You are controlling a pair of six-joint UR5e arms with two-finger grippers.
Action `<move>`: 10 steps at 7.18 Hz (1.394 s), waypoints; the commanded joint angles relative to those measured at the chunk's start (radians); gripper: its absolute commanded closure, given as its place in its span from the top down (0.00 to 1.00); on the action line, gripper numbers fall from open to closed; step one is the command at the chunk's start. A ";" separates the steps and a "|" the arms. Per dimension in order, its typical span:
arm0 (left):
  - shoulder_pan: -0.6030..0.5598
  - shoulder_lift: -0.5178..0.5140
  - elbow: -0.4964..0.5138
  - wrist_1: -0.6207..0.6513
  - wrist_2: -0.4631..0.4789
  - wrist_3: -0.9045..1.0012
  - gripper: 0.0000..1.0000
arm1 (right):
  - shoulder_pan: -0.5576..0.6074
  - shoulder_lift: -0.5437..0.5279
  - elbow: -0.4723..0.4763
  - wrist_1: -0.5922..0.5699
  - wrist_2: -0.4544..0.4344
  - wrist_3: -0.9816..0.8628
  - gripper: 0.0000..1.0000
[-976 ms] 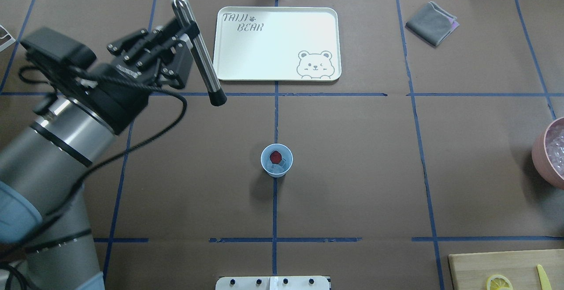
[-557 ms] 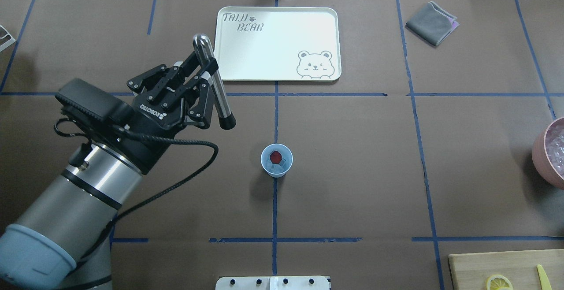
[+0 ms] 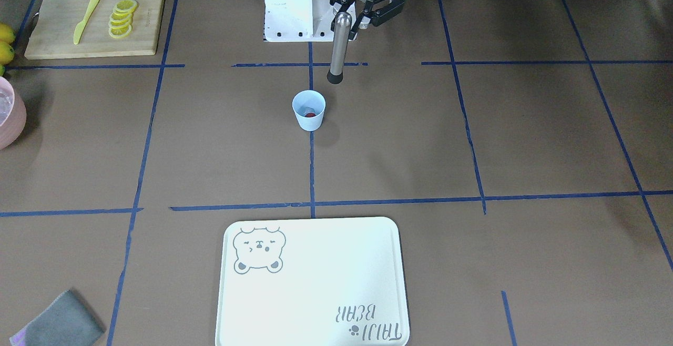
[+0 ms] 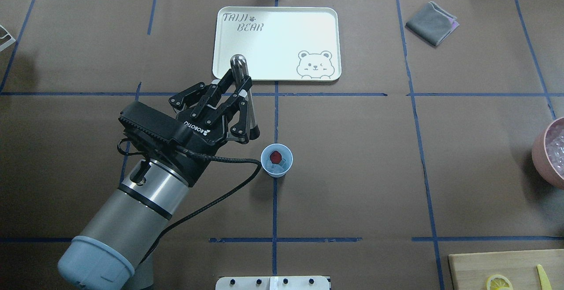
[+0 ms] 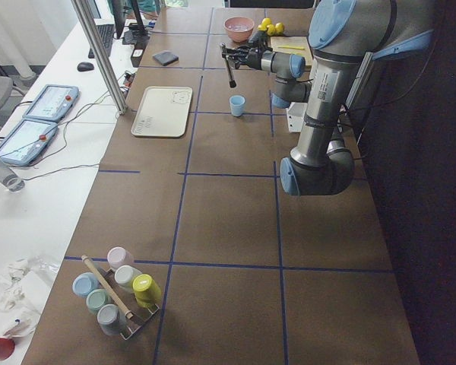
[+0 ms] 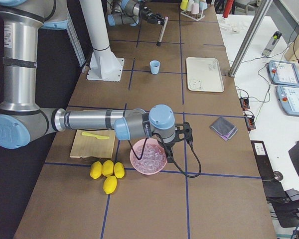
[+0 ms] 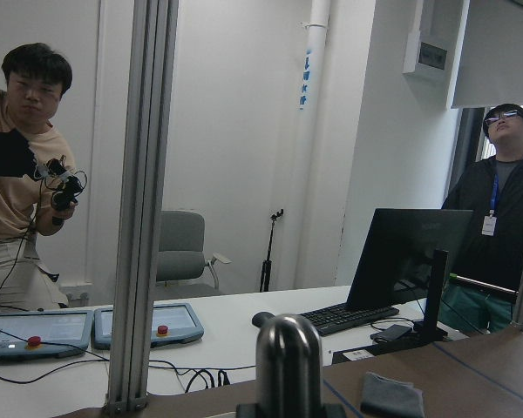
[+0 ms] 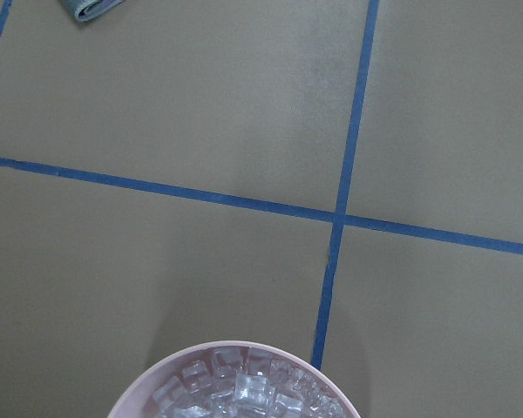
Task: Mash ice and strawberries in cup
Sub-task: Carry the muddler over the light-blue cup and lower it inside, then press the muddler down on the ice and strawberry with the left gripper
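Note:
The light-blue cup (image 4: 276, 169) stands at the table's middle and holds a red strawberry (image 4: 275, 155) and clear ice (image 4: 283, 163). It also shows in the front view (image 3: 308, 110), with the strawberry (image 3: 310, 115) inside. My left gripper (image 4: 240, 91) is shut on a steel muddler (image 4: 239, 67) with a black tip. It holds the muddler nearly upright in the air, its tip just left of the cup and above it (image 3: 339, 46). The muddler's round top shows in the left wrist view (image 7: 288, 353). My right gripper (image 6: 185, 132) hovers by the pink bowl, open.
A white bear tray (image 4: 276, 43) lies beyond the cup. A grey cloth (image 4: 432, 22) lies at the far right. A pink bowl of ice (image 4: 543, 153) stands at the right edge. A cutting board (image 3: 58, 25) holds lemon slices (image 3: 122, 17) and a yellow knife (image 3: 85, 19).
My left arm has swung right and toward the robot with the muddler, bringing its tip from farther left to just beside the cup. The cup has not moved.

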 commanded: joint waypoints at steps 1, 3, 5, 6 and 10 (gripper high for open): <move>0.001 -0.018 0.052 -0.074 -0.047 -0.001 0.00 | 0.000 0.001 -0.001 0.000 -0.002 0.000 0.99; -0.001 -0.082 0.219 -0.204 -0.066 -0.001 0.00 | 0.000 0.000 -0.006 0.000 -0.003 -0.002 0.99; -0.002 -0.081 0.235 -0.218 -0.065 -0.001 0.00 | 0.000 0.000 -0.004 0.000 -0.003 -0.002 0.99; -0.002 -0.080 0.287 -0.278 -0.065 -0.001 0.00 | 0.000 0.000 -0.004 0.000 -0.003 -0.002 0.99; 0.031 -0.069 0.304 -0.312 -0.054 -0.007 0.00 | 0.000 0.000 -0.007 0.001 -0.005 -0.002 0.99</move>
